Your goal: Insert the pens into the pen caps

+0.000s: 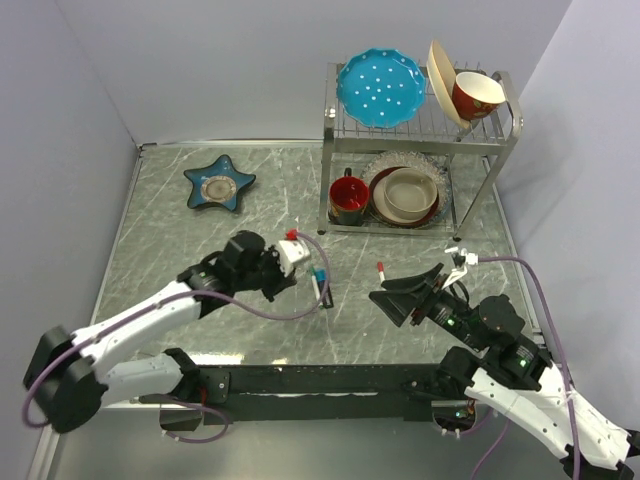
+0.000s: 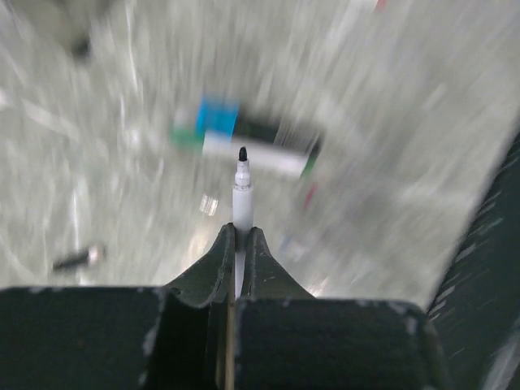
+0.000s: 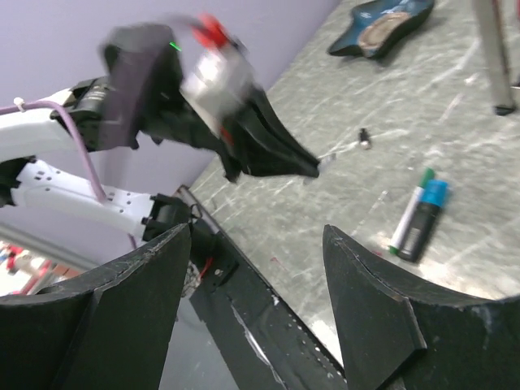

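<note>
Left gripper [image 2: 241,234] fingers clamped on a thin white pen [image 2: 241,191], black tip poking forward, above the table [image 1: 170,230] toward the middle of its near edge — black marker [image 3: 421,223] lies just beside. Right gripper [image 3: 256,244] fingers apart, empty. Hold the pen straight in the pinch and line its tip with a cap's mouth before pushing — no cap clearly seen here.

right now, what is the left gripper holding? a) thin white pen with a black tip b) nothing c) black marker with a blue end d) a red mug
a: the left wrist view shows the left gripper shut on the thin white pen, its black tip sticking out past the jaws.
</note>
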You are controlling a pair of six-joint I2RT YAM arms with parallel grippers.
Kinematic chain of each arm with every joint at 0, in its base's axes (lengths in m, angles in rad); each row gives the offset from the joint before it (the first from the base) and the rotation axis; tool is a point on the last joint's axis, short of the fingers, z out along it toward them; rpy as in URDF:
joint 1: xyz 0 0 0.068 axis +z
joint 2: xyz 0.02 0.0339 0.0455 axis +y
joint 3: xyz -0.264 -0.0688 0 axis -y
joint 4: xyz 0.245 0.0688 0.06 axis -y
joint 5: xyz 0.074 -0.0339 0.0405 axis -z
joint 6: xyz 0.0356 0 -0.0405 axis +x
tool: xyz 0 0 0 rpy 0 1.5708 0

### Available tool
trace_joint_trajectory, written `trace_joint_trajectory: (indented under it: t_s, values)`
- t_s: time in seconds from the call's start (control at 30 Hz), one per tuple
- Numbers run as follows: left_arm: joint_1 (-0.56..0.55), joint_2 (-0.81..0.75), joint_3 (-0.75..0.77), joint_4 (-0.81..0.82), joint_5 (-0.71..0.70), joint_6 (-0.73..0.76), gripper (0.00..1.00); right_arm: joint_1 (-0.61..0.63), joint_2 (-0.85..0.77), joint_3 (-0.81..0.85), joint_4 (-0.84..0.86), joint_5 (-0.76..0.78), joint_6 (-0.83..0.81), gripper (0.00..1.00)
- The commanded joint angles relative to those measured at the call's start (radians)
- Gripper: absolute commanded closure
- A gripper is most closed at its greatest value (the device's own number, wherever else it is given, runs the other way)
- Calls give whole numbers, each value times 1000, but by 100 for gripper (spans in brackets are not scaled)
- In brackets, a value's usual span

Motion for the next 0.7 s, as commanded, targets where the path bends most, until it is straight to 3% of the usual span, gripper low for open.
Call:
trace_joint_trajectory:
  t_s: [0.0, 0.07, 0.1, 0.13, 0.23, 0.5, 0.67]
  values:
    - [-3, -120, -39, 346, 201, -328, 99, -1, 35, -48, 180, -99, -14, 26]
    - [-5, -169, -97, 492, 263, -514, 99, 2, 68, -66, 245, -128, -21, 26]
    - [-8, -183, -122, 678, 306, -579, 99, 2, 81, -72, 270, -144, -26, 26]
    - [-12, -206, -174, 760, 303, -714, 99, 2, 104, -83, 326, -174, -27, 26]
    - [-37, -246, -249, 1003, 231, -892, 99, 2, 157, -97, 435, -237, -32, 27]
    - [-47, -358, -331, 1130, 122, -1048, 99, 13, 361, -74, 609, -310, -28, 29]
    - [-48, -413, -328, 1068, 116, -1057, 99, 54, 470, -37, 697, -316, -18, 33]
